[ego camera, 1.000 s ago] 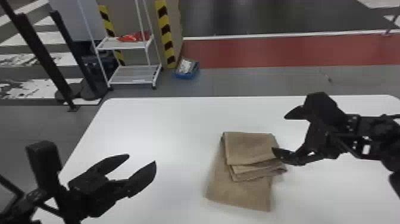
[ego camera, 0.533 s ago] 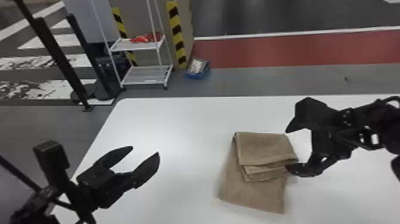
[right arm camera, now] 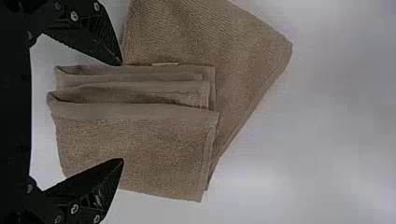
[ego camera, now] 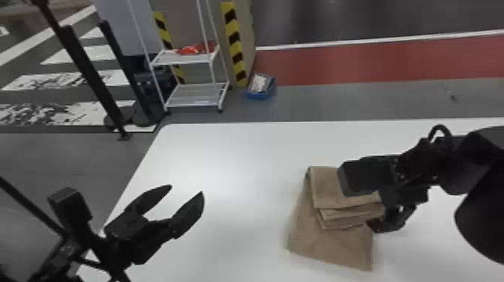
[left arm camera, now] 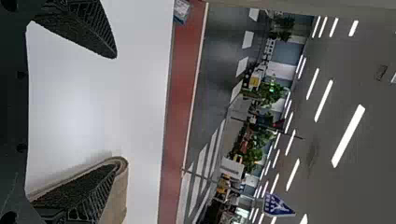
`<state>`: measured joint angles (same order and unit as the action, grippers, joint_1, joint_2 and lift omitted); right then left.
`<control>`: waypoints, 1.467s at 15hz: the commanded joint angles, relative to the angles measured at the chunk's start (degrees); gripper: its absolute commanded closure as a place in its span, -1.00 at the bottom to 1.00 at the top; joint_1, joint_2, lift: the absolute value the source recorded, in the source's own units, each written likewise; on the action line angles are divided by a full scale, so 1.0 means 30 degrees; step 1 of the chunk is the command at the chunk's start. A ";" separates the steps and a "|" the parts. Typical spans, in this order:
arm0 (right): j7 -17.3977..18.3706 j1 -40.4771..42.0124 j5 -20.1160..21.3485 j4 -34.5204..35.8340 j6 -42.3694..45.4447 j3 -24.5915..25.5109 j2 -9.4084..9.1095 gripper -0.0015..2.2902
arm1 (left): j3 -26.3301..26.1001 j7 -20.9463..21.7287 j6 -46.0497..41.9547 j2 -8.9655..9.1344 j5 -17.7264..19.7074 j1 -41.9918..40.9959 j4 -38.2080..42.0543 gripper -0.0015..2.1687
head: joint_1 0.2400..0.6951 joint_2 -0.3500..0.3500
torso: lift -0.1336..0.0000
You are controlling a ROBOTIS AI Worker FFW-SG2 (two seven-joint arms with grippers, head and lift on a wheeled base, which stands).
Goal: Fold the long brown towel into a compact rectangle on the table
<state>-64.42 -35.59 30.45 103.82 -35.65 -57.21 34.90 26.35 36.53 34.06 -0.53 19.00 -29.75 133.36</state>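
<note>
Points right pincer (ego camera: 388, 222) down, spread apart, over brown towel (ego camera: 330, 243); holds left pincer (ego camera: 186, 190) parted near left edge of tabletop (ego camera: 240, 161), well apart from towel.

Head view: you have the right gripper (ego camera: 392, 221) turned from its earlier pose, its black housing (ego camera: 362, 176) now covering the upper right of the towel (ego camera: 330, 243). Towel and white shelf (ego camera: 195, 95) appear farther right.

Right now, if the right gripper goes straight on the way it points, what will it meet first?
Most likely the brown towel, at its folded part; it lies in line with the right gripper, but the gap between them is unclear.
</note>
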 commanded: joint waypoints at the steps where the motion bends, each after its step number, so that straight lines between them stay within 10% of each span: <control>1: -0.0381 -0.0236 0.0340 -0.0505 0.0117 -0.0531 -0.0528 -0.84 | 0.0241 0.0009 -0.0291 0.0225 0.0201 -0.0192 -0.0126 -0.96 | 1.00 0.70 | -0.87; 22: -0.1377 -0.0353 0.1922 -0.1911 -0.1699 -0.1409 -0.3048 -0.47 | 0.1267 0.0771 -0.0584 0.0225 0.0963 -0.0690 -0.0478 -0.96 | 1.00 0.95 | -0.87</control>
<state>-68.36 -36.75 35.57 98.16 -40.44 -61.54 26.22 29.84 38.61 32.30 -0.53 21.86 -31.82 131.94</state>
